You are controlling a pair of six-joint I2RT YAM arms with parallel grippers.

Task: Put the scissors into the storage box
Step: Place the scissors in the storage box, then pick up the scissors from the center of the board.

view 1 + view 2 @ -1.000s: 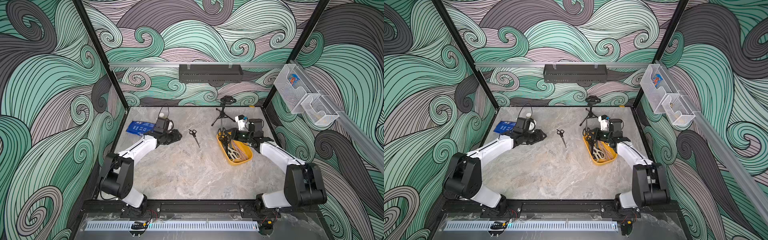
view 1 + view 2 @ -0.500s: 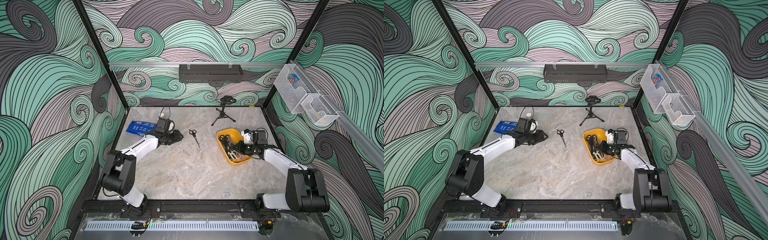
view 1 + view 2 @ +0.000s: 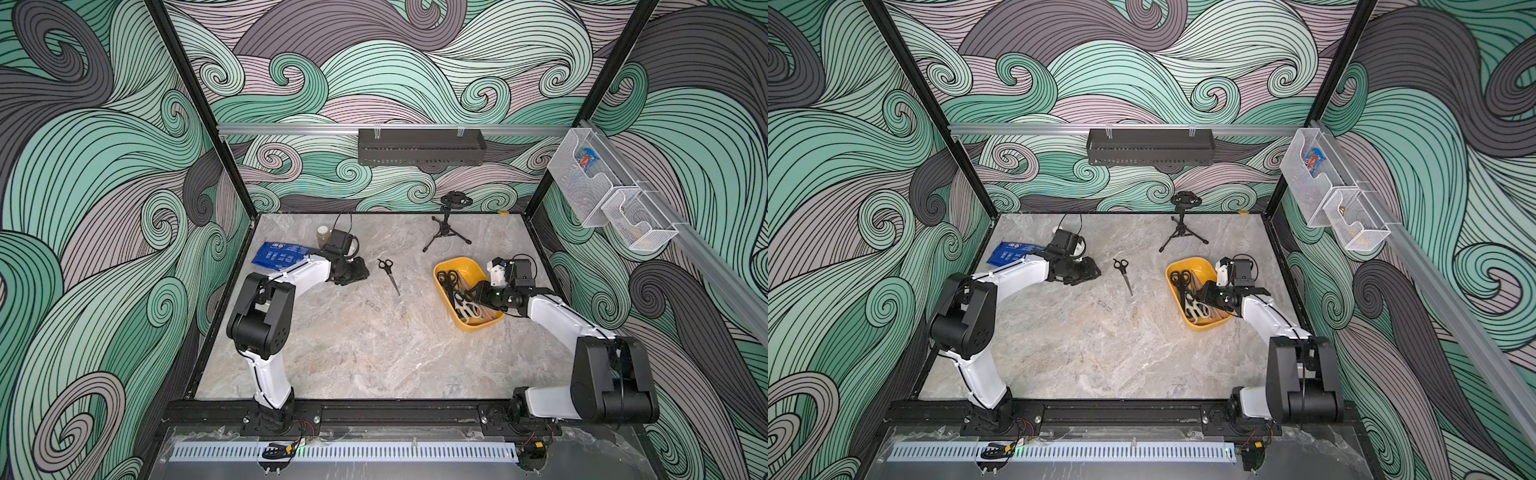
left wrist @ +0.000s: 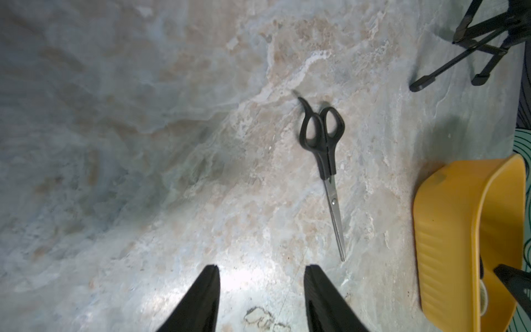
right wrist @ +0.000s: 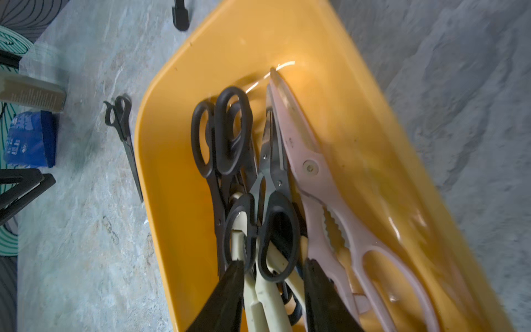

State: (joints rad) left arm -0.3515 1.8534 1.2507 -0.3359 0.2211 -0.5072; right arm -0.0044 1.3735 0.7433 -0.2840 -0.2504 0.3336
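Nearly done. Noted piled scissors (image 5: 230, 138) inside storage box (image 3: 465, 266), right gripper (image 5: 274, 263) over them, jaws parted, loose about a black handle. Noted last black pair (image 4: 326, 161) flat on table (image 3: 353, 340), left gripper (image 4: 262, 276) near, parted, empty. Straddle shank crosswise, pinch squarely, lift level

The storage box (image 3: 478, 326), at the desk's three o'clock, is yellow. Inside it lie black-handled scissors (image 5: 215, 149), a pale pink pair (image 5: 324, 195) and a cream pair (image 5: 264, 301), the black-handled ones with steel-grey blades. The lone scissors (image 3: 390, 274), toward twelve o'clock from the desk's centre, have black handles. The desk (image 3: 353, 345) is veined grey-beige marble. The walls (image 3: 104, 166) bear swirling waves in teal, mauve and dark grey, lined in black. A blue packet (image 3: 278, 255) with white print lies at ten o'clock. The left hand (image 4: 261, 276) and right hand (image 5: 274, 262) are black.
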